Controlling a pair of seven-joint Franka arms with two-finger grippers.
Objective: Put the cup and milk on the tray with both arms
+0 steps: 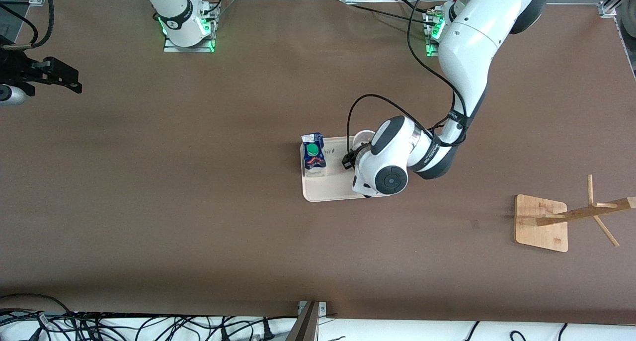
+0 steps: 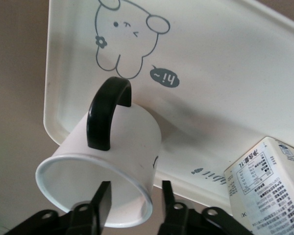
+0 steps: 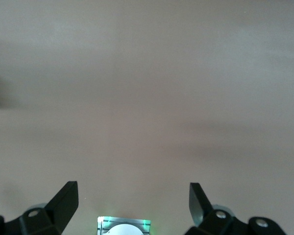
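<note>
The cream tray [image 1: 328,188] lies mid-table. The milk [image 1: 314,154] stands upright on the part of it toward the right arm's end. The white cup [image 1: 361,138] stands on the tray's corner toward the left arm's end, farther from the front camera than the tray's bare middle. In the left wrist view the cup [image 2: 122,142] shows its black handle, beside the tray's rabbit drawing [image 2: 225,58] and the milk [image 2: 269,186]. My left gripper [image 2: 135,198] is open astride the cup's rim, one finger inside and one outside, neither touching the wall. My right gripper [image 3: 134,198] waits open over bare table.
A wooden rack with a square base [image 1: 546,221] stands toward the left arm's end, nearer to the front camera than the tray. The right gripper [image 1: 64,80] hangs at the table's edge by the right arm's end. Cables run along the front edge.
</note>
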